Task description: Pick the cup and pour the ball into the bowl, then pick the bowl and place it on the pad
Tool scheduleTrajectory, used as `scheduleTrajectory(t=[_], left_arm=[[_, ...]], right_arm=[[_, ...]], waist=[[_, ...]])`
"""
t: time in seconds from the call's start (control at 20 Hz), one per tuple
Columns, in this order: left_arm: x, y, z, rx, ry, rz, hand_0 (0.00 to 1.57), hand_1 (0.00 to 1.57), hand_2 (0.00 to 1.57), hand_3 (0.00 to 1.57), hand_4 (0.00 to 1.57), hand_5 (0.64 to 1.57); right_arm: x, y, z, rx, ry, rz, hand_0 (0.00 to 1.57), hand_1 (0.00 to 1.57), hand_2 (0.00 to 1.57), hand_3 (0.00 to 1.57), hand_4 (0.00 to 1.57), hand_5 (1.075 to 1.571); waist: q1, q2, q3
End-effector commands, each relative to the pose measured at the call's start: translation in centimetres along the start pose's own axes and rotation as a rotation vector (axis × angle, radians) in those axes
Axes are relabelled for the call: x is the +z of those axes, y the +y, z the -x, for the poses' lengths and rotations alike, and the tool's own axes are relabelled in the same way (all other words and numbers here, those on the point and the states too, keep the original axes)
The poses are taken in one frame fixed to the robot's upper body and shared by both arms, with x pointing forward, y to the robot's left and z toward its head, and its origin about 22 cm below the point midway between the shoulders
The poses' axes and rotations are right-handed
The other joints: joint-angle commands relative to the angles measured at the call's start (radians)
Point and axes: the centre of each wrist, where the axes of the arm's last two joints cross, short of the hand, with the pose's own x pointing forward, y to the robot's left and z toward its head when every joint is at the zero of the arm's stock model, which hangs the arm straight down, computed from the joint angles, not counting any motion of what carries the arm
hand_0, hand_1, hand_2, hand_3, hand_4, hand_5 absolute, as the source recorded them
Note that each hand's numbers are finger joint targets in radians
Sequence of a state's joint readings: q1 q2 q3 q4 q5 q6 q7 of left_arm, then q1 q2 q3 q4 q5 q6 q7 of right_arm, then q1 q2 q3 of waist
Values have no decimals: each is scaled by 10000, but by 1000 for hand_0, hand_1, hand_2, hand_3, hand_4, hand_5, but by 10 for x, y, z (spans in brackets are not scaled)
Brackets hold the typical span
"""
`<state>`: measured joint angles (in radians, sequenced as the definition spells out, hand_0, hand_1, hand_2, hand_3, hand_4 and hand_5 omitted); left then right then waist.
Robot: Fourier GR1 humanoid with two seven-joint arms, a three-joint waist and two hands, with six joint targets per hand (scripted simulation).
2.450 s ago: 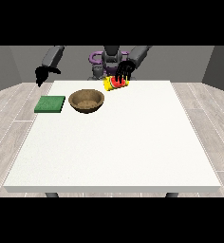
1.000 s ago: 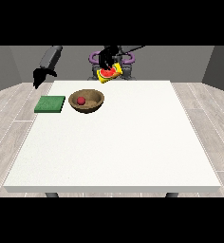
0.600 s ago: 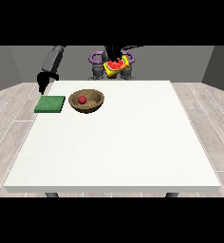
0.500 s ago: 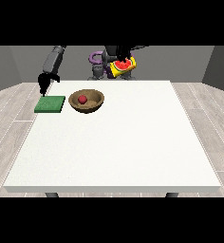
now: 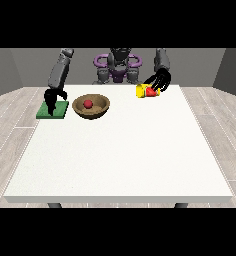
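White tabletop (image 5: 120,155) fills most of the view, and the brown bowl (image 5: 91,107) near its far edge serves as the landmark for everything else. The table's legs are mostly cut off below the near edge, with only dark stubs showing. The robot's torso (image 5: 118,67) stands behind the far edge, beyond the bowl and a little to its right; its head is cut off at the top.

The green pad (image 5: 53,110) lies flat just beside the bowl on the left, apart from it. The hand at the view's left (image 5: 53,96) hangs over the pad, fingers pointing down and relaxed, holding nothing; whether the fingertips touch the pad cannot be made out, and the hand hides part of the pad's far edge.

Well to the right of the bowl, at the far edge of the table, the yellow cup (image 5: 146,91) lies tipped on its side, its red marking showing. The hand at the view's right (image 5: 158,81) is curled round the cup from above and behind, covering part of it; whether the cup rests on the table cannot be told.

The red ball (image 5: 88,103) sits inside the bowl, near its middle.
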<state>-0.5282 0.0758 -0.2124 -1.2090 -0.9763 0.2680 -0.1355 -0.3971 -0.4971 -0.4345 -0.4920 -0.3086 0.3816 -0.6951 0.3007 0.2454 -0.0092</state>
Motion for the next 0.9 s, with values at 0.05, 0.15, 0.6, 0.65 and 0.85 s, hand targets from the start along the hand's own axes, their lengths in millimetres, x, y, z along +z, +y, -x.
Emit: scheduleTrajectory(t=[0.05, 0.15, 0.6, 0.65, 0.85], left_arm=[[33, 10, 44, 2405, -274, -1818, 1284, 1284, 1104, 755, 1422, 1567], [37, 22, 63, 3184, -715, -2231, 1176, 1176, 1071, 719, 1413, 1564], [41, 1, 89, 7099, -268, -1630, 0, 0, 0, 0, 0, 638], [27, 14, 80, 7187, -369, -1874, 0, 0, 0, 0, 0, 643], [37, 6, 87, 7253, -125, -1974, 0, 0, 0, 0, 0, 654]], right_arm=[[-12, -19, -25, -220, -913, 523, 0, 0, 390, 237, 692, 1546], [-14, -17, -26, -417, -980, 585, 0, 0, 417, 241, 685, 1550], [-67, 21, -59, -800, -1812, -33, 0, 0, 0, 0, 0, 1570], [-60, 35, -38, -788, -1990, -269, 0, 0, 0, 0, 0, 1571], [-59, 68, -15, -1359, -850, -260, 0, 0, 0, 0, 0, 1569]], waist=[[683, 1290, 26], [808, 1385, 32], [118, 2383, 72], [-159, 2532, 95], [-312, 2095, 92]])
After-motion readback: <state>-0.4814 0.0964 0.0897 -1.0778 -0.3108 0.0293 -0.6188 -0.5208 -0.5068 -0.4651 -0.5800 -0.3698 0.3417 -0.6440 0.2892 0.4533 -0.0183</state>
